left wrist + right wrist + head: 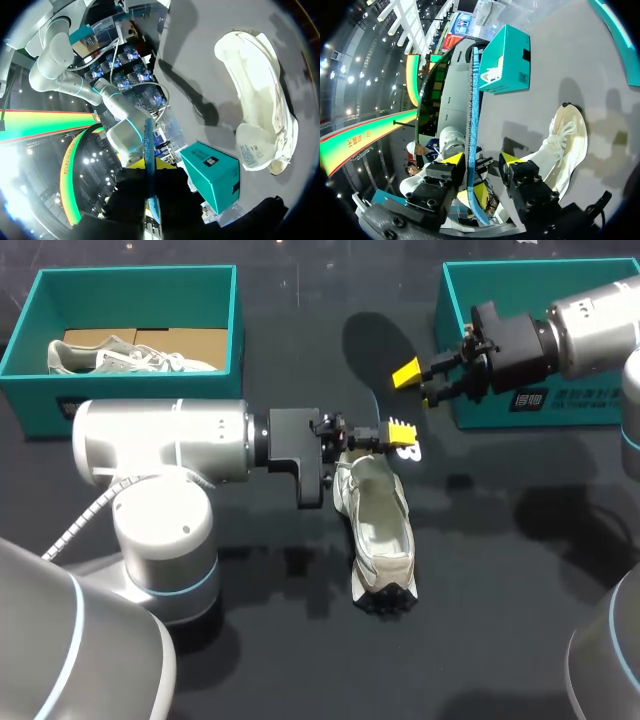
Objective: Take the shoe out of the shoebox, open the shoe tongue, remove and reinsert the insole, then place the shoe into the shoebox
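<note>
Insole [473, 100] is held flat over the table [500, 590], clenched by the left gripper [398, 433] while the right gripper [418, 387] straddles it with fingers apart, probably to steady it for feeding into the shoe [382, 530] lying just below.

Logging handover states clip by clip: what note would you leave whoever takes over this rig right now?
Left gripper: shut on the thin blue insole, outside the shoe.
Right gripper: open, one finger beside the insole.
Cream mesh sneaker: lying on the black table, outside the teal cardboard shoeboxes; the left shoebox holds a second sneaker.
Done: shoe out, insole removed.
Left: reinsert insole, put the sneaker in a shoebox.
</note>
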### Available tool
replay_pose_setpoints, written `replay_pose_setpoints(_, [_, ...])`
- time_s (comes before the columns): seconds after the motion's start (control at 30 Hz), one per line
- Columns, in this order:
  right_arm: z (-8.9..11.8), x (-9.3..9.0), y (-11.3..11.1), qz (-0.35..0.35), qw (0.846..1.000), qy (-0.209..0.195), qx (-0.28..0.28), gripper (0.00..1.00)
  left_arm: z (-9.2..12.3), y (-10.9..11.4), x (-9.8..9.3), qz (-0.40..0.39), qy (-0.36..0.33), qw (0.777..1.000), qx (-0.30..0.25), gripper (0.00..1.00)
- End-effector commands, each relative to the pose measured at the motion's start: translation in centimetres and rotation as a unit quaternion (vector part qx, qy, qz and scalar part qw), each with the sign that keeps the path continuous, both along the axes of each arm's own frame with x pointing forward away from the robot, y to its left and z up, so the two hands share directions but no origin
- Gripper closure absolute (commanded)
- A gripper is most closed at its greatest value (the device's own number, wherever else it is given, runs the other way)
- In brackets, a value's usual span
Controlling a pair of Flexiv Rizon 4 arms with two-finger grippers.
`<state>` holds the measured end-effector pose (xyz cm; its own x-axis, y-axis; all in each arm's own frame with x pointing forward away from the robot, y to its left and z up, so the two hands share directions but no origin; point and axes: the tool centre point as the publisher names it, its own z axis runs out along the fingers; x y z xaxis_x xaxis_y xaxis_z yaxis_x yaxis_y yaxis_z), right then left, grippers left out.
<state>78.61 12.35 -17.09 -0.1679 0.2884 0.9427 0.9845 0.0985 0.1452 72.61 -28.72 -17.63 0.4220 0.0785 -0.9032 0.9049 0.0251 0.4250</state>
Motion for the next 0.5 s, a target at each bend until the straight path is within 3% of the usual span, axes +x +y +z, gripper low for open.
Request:
replay_pose_setpoints(0.03, [0.08,-0.18,-0.04,-0.001,1.000,0.003,-0.002,0.59,-0.27,0.15,-0.20,0.000,-0.001,1.000,-0.001,1.00])
replay_pose_setpoints(0.5, [0.08,-0.34,0.79,0.006,1.000,0.000,0.005,0.67,-0.89,0.09,-0.61,-0.005,-0.001,1.000,0.004,1.00])
